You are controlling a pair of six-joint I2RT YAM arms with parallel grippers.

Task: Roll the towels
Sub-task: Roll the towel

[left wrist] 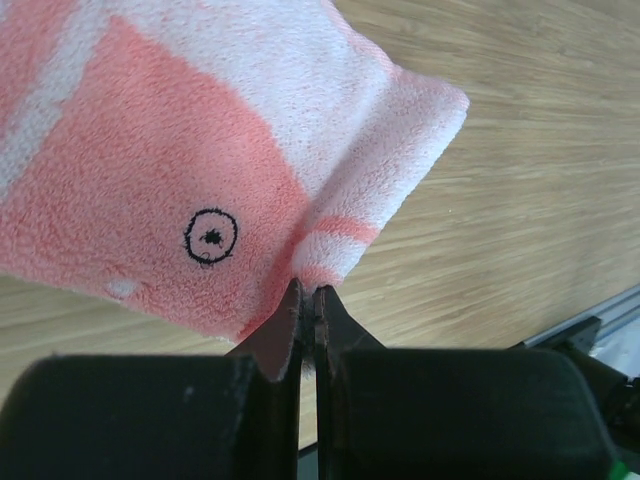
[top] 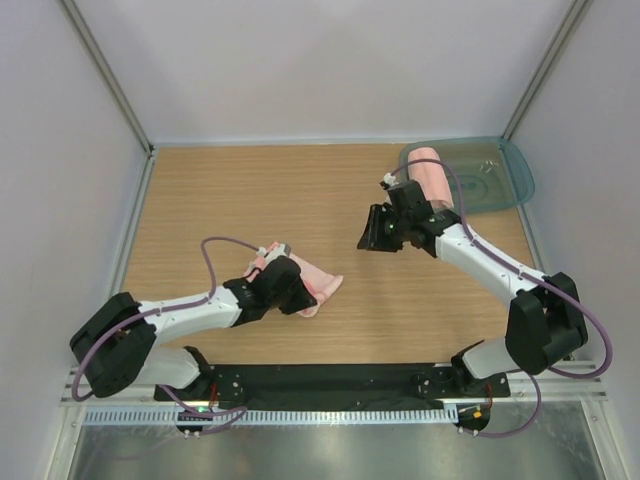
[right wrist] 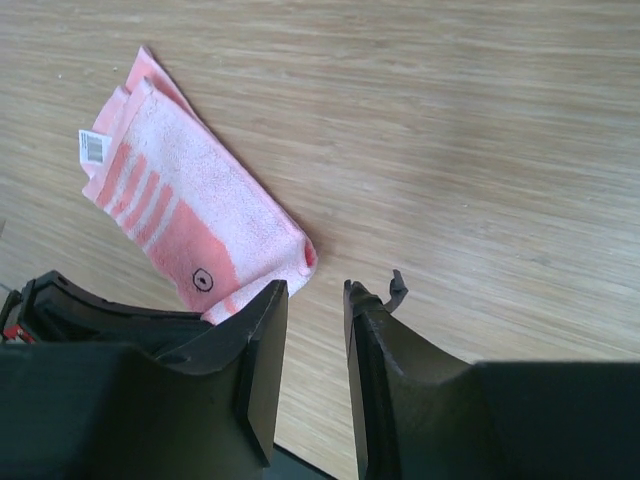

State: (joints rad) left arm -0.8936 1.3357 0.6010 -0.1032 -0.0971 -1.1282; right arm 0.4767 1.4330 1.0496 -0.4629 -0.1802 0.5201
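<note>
The smaller striped towel (top: 322, 284) lies folded on the wooden table (top: 220, 200), left of centre. It has reddish stripes and a small black ring mark (left wrist: 211, 237). My left gripper (top: 298, 296) is shut on a fold at the towel's near edge (left wrist: 325, 255), with the jaws pinched together (left wrist: 308, 290). The right wrist view shows the same towel (right wrist: 190, 215) with a white label (right wrist: 93, 147). My right gripper (top: 371, 238) is open and empty (right wrist: 315, 292), hovering right of that towel. The larger plain towel (top: 432, 173) lies rolled at the left side of a tray.
A translucent teal tray (top: 505, 172) sits at the far right corner and holds the rolled towel. White walls with metal posts enclose the table on three sides. A black base rail (top: 320, 380) runs along the near edge.
</note>
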